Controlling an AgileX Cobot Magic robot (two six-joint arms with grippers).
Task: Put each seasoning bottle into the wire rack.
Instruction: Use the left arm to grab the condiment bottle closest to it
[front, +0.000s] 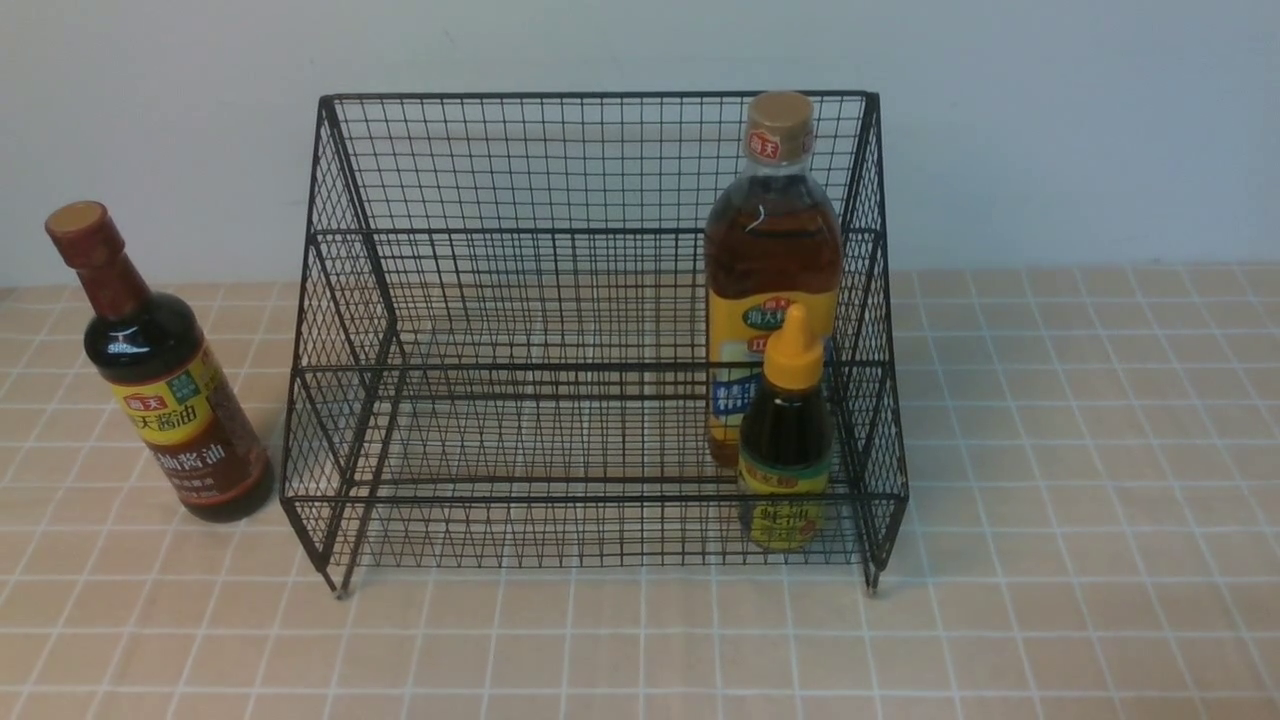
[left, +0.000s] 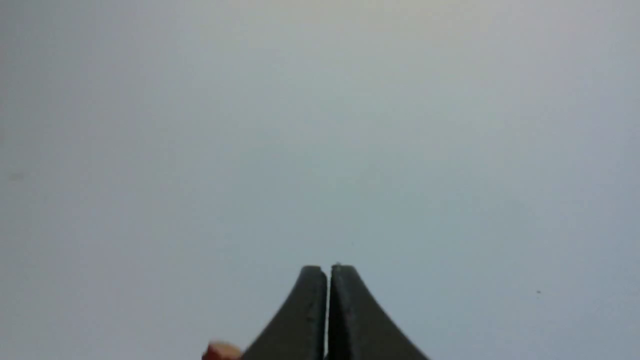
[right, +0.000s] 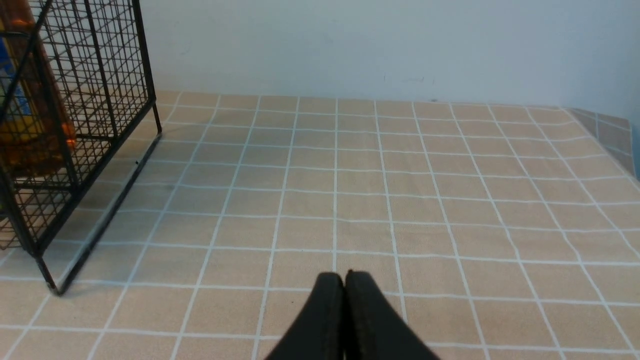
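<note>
Counting 2 of 3 in, 1 bottle left to go.
Amber bottle (front: 772, 250) stands at the right end of the wire rack (front: 340, 250), w/ the small yellow-nozzle bottle (front: 787, 440) just in front of it, both upright. Dark bottle w/ red-brown cap (front: 170, 390) is upright on the bench (front: 1050, 450) near its left edge, beside the rack's left side but not touching. Left gripper (left: 328, 270) and right gripper (right: 345, 277) have jaws pressed together, nothing held. The left wrist view shows wall and a bit of the red-brown cap. You've got free room in the rack's left and middle on both tiers. Prob. you need to lift the bottle over the front rail and mind the sloped left side. Bench right of the rack is bare.
</note>
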